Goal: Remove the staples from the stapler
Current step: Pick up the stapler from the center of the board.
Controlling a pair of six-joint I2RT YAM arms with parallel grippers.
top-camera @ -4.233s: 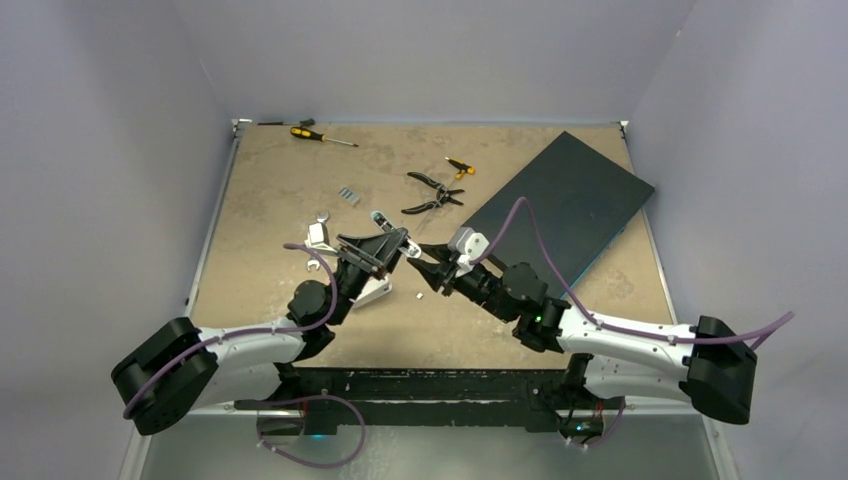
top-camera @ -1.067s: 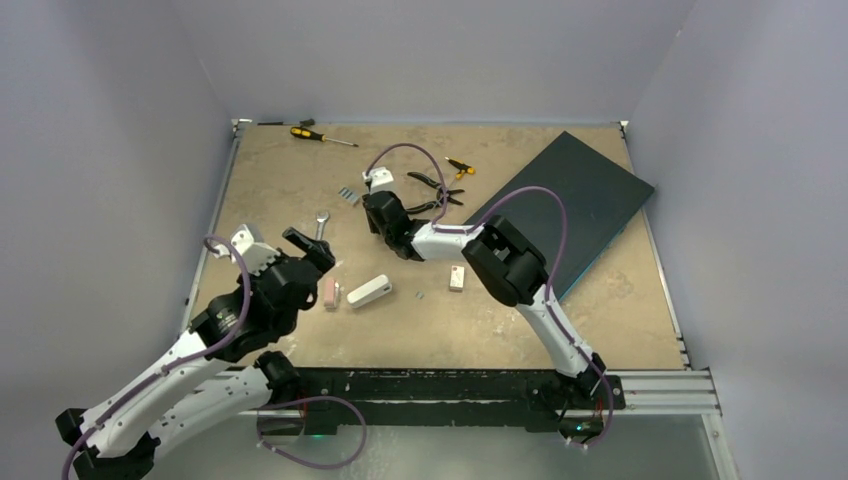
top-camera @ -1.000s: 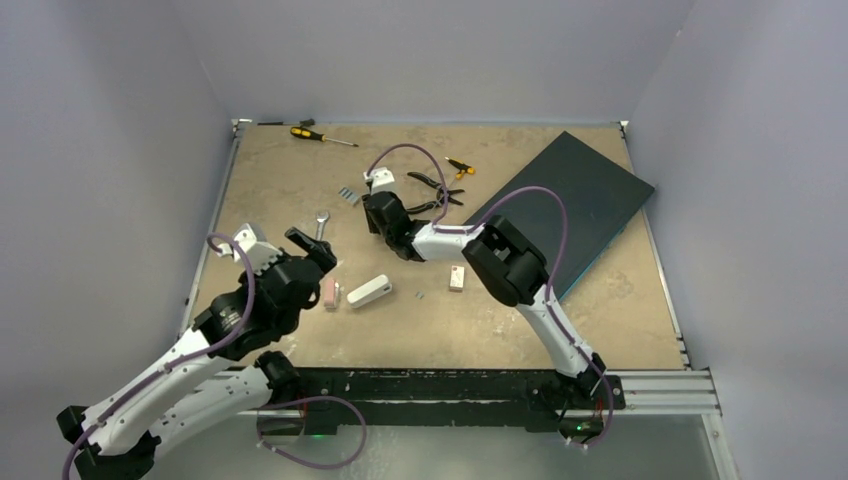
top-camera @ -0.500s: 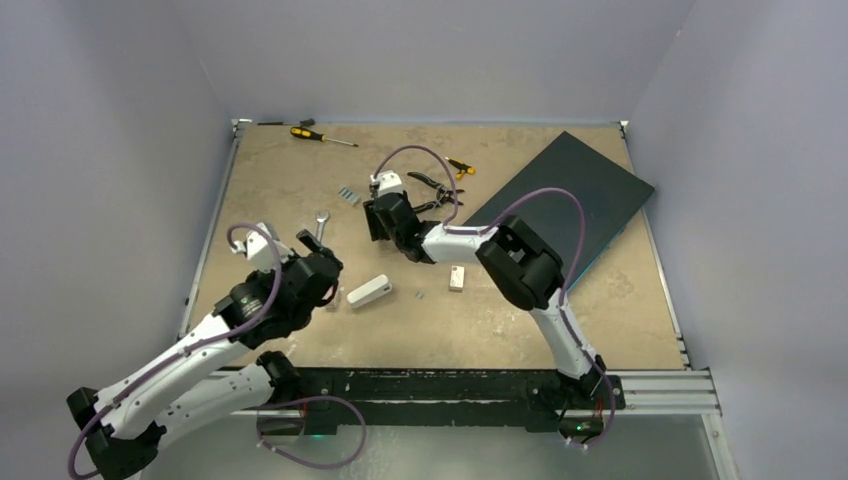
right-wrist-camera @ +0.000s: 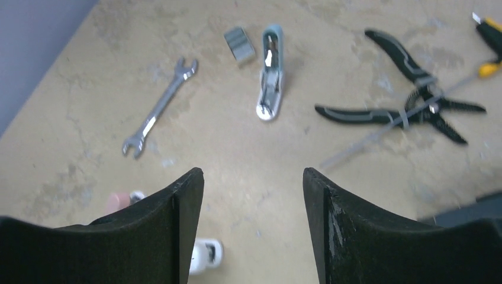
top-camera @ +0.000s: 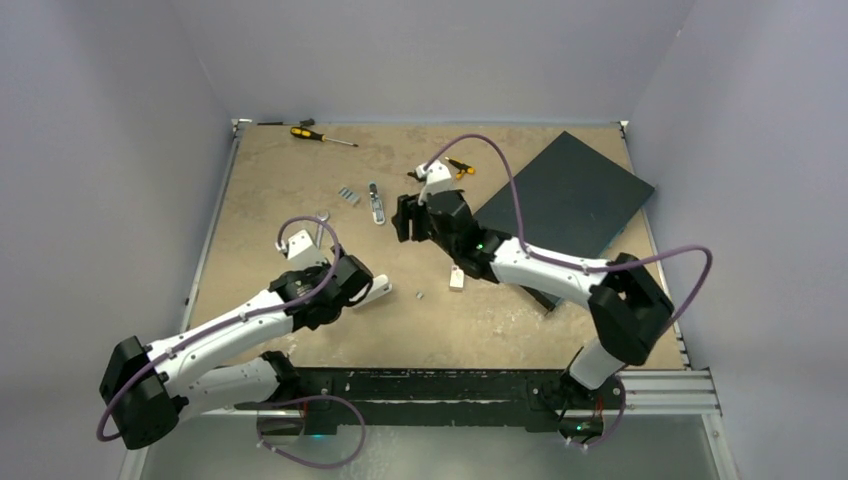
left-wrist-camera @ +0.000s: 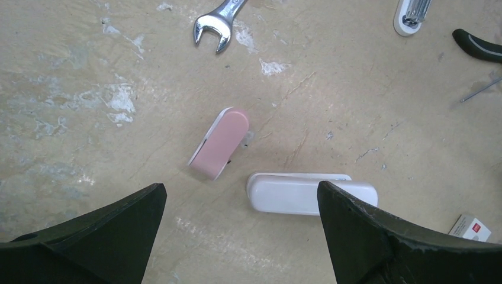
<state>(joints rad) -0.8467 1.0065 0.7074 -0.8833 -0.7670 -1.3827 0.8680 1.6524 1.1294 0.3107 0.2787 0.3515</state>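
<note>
staples (right-wrist-camera: 238, 43): small ribbed grey block loose on the table, just beside the far end of the magazine (right-wrist-camera: 270, 71), held by neither gripper.
magazine: lies flat, open side up; whether a strip is left in its channel i cannot tell.
stapler body (left-wrist-camera: 312, 193): white, near the pink cap (left-wrist-camera: 220, 143), both below the left arm.
left gripper (left-wrist-camera: 240, 192): jaws spread wide, empty, hovering over those two pieces.
right gripper (right-wrist-camera: 251, 177): jaws apart, nothing between them, pointing toward magazine and staples.
step: probably checking the magazine for leftovers; approach square to its long sides, pinch lightly, avoid knocking the loose block or the pliers (right-wrist-camera: 408, 109).
surface: scuffed tan tabletop (top-camera: 270, 180), flat; small parts may skid.
room: plain grey walls (top-camera: 430, 60); wrench (right-wrist-camera: 158, 107), screwdriver (top-camera: 322, 136), dark board (top-camera: 580, 195).
</note>
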